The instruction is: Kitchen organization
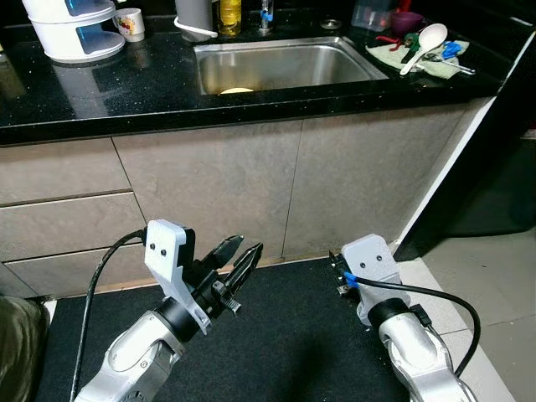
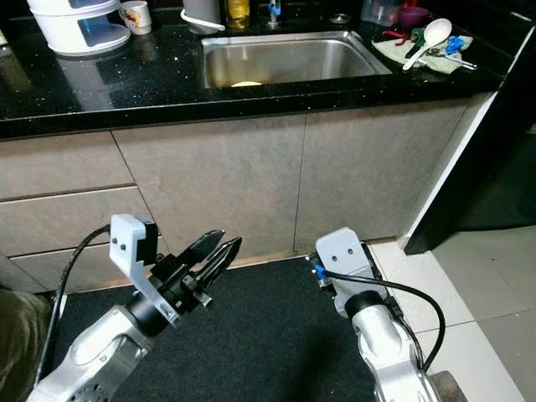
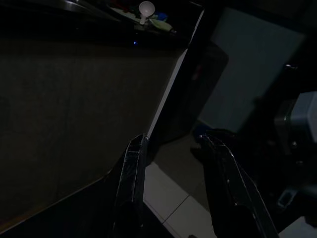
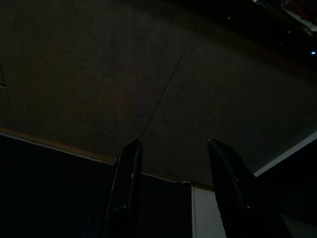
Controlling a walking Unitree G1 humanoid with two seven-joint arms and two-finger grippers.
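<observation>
Pincers hang low before the grey cabinet fronts (image 1: 251, 184), over a dark floor mat (image 1: 285, 335): the left pincer (image 1: 243, 255) holds nothing, fingers slightly spread, and the right pincer (image 4: 173, 148) is spread and empty too. Above them, the black table (image 1: 109, 92) carries a steel sink (image 1: 285, 63), a white container (image 1: 71, 29), a mug (image 1: 130, 23), and a white spoon (image 1: 425, 42) lying on a cloth (image 1: 419, 60) right of the sink.
</observation>
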